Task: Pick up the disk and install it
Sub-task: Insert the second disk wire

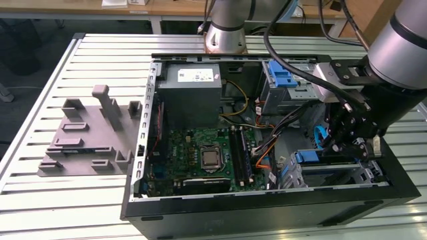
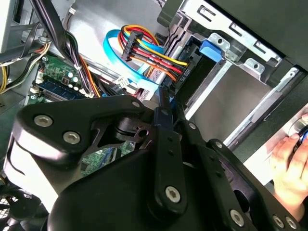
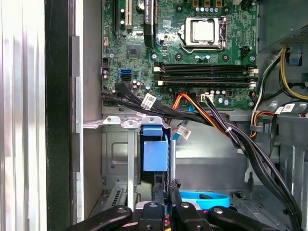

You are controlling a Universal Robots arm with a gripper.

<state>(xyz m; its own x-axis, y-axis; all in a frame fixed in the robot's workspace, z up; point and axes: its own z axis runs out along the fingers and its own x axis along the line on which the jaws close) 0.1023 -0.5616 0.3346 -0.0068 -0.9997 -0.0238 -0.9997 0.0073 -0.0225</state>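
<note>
1. Gripper (image 3: 167, 192): fingers drawn together, tips almost meeting in both wrist views. They sit right at the near edge of the disk (image 3: 155, 151). Can't tell whether they pinch its black part or only rest against it.
2. Disk is directly ahead of the fingertips, edge-on, standing in the metal drive bay (image 3: 115, 144). Its blue carrier end is the far one from the gripper. In the exterior view the gripper (image 1: 343, 147) hangs just above the disk (image 1: 308, 157), which stands about level with the bay's rim.
3. Handling, my call: a rigid metal slab, fairly heavy for its size, with smooth faces that are likely slippery. It's shock-sensitive, so no dropping or forcing it. The plastic carrier flexes and could crack under side load.
4. Best hold, my call: the carrier's end tab or the long side edges, keeping clear of the label face and the connector end.
5. Just beyond: the orange and black cables (image 3: 202, 113) cross close past the bay mouth, a snag risk.
6. Further out: the motherboard (image 3: 192, 57).
</note>
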